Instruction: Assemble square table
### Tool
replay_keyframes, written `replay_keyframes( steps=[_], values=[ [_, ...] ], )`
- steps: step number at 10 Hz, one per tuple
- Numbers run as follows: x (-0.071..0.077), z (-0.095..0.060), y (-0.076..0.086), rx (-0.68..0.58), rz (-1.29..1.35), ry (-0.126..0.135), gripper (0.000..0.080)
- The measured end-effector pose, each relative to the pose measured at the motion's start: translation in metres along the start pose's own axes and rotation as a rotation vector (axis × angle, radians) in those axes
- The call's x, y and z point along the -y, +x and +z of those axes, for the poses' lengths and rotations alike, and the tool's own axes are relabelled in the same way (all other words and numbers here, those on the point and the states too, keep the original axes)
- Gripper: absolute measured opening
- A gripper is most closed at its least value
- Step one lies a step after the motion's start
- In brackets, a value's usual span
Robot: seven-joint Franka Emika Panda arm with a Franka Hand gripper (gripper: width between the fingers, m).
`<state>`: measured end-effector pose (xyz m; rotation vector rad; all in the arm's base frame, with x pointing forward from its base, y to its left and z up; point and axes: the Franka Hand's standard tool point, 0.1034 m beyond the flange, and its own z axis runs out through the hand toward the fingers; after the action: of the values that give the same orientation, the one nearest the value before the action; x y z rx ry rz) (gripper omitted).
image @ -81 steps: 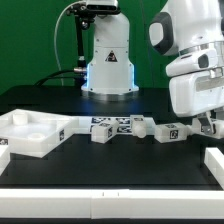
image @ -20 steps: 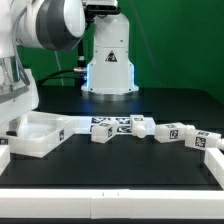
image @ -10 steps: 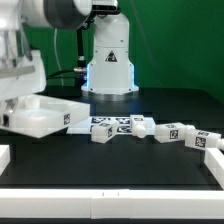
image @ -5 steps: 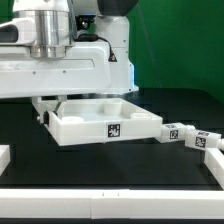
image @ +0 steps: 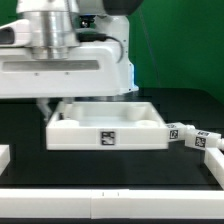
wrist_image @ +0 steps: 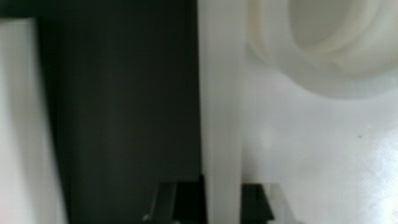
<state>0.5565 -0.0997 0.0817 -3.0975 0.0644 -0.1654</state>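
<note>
Two-finger gripper (wrist_image: 217, 196) clamped shut on raised rim of white plastic square tray-like tabletop (image: 105, 128)
I see the tabletop mid-frame in the exterior view, its tag facing the camera, gripped on its left-hand side; short chunky white tagged legs (image: 188, 134) lie at centre right, just beside its corner

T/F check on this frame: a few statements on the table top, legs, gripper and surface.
1. The gripper is shut on the rim of the table top. True.
2. The top's wall facing the exterior view bears a tag. True.
3. The legs in view are fixed into the top. False: the legs lie loose beside it, at the exterior view's right.
4. The work surface is green. False: it is black.
</note>
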Motion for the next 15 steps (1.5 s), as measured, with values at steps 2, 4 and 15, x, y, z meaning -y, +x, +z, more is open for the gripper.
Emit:
replay_keyframes(
  steps=[2, 4, 15],
  values=[
    [0.038, 0.021, 0.018, -0.009, 0.033, 0.007, 0.0044],
    [0.052, 0.049, 0.019, -0.075, 0.032, -0.005, 0.0044],
    [0.076, 0.064, 0.032, -0.128, 0.014, -0.024, 0.0044]
  ],
)
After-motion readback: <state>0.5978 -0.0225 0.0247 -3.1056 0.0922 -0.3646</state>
